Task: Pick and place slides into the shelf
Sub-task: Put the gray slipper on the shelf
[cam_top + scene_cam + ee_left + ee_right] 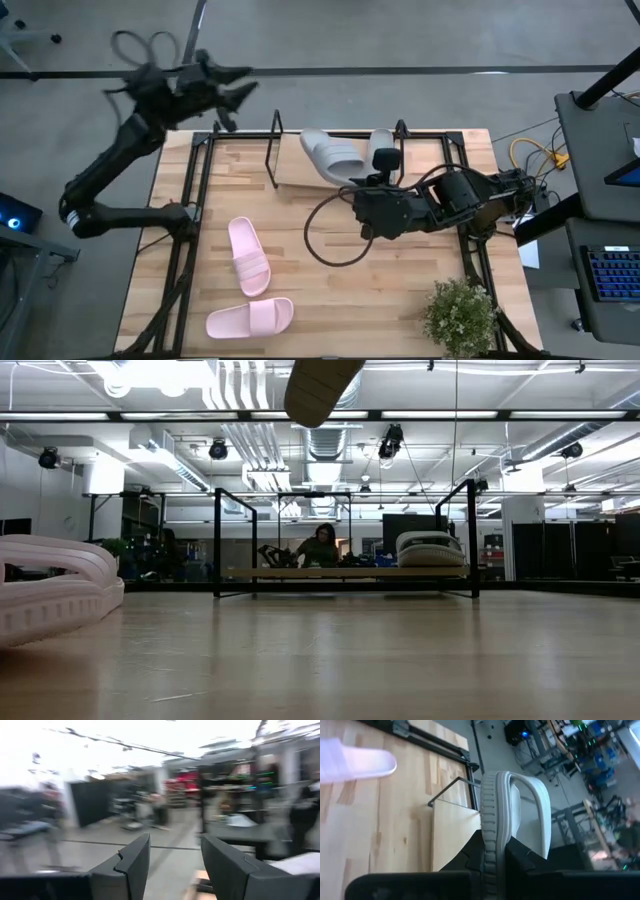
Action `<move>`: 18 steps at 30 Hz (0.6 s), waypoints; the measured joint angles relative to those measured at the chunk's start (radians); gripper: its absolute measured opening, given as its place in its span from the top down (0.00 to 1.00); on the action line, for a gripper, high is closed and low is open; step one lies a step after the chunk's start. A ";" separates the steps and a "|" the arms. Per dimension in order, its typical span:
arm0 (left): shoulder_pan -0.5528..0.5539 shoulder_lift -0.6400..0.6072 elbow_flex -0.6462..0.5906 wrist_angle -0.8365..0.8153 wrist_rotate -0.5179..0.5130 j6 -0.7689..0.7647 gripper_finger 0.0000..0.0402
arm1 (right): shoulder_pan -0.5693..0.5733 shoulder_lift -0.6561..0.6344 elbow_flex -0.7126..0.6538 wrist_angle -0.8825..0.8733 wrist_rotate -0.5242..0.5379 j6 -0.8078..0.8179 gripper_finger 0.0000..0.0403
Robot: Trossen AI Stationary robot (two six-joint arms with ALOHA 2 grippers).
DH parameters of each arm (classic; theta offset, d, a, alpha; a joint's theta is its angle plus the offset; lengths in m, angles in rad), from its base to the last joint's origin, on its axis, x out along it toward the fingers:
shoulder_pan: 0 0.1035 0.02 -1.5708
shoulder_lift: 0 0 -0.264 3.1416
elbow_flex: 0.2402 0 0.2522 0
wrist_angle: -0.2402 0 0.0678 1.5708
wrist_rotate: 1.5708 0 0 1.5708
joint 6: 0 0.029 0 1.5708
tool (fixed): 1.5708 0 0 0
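One light grey slide (pixel 330 155) lies sole-down on the shelf (pixel 300 185), which stands at the table's far side; it also shows in the low view as the grey slide (pixel 430 550) on the shelf board (pixel 340 572). My right gripper (pixel 372 175) is over the shelf's right part, shut on the second grey slide (pixel 383 148). Two pale pink slides (pixel 248 255) (pixel 250 317) lie on the tabletop nearer the front; one pink slide (pixel 50 590) fills the low view's left. My left gripper (pixel 235 95) is open, raised beyond the table's far left corner, touching nothing. My right gripper pinches the grey slide by its sole (pixel 490 840), one finger (pixel 525 857) on the footbed side under the strap (pixel 540 810), the other on the underside. The fingers point toward the table's left side. The slide is held roughly sole-down and lifted clear, its end (pixel 320 390) high in the low view.
The shelf's thin black uprights (pixel 275 150) (pixel 400 130) rise beside the held slide. A black cable loops above the table (pixel 325 235). A small potted plant (pixel 460 315) stands at the near right corner. Bare board (pixel 452 835) shows beside the held slide.
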 joint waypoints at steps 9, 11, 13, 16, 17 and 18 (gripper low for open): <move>0.000 -0.102 -0.002 -0.139 -0.077 0.006 0.60 | -0.026 0.000 0.006 0.027 0.031 0.225 0.93; 0.000 -0.100 -0.004 -0.163 -0.078 0.006 0.60 | -0.028 -0.003 0.010 0.029 0.030 0.268 0.93; 0.000 -0.094 -0.005 -0.172 -0.077 0.006 0.60 | -0.028 -0.008 0.012 0.032 0.030 0.323 0.93; 0.000 -0.086 -0.006 -0.183 -0.076 0.006 0.60 | -0.028 -0.015 0.017 0.033 0.030 0.400 0.94; 0.000 -0.085 -0.008 -0.183 -0.076 0.006 0.60 | -0.028 -0.017 0.020 0.034 0.030 0.424 0.94; 0.000 -0.083 -0.011 -0.183 -0.076 0.006 0.60 | -0.028 -0.018 0.024 0.034 0.028 0.450 0.94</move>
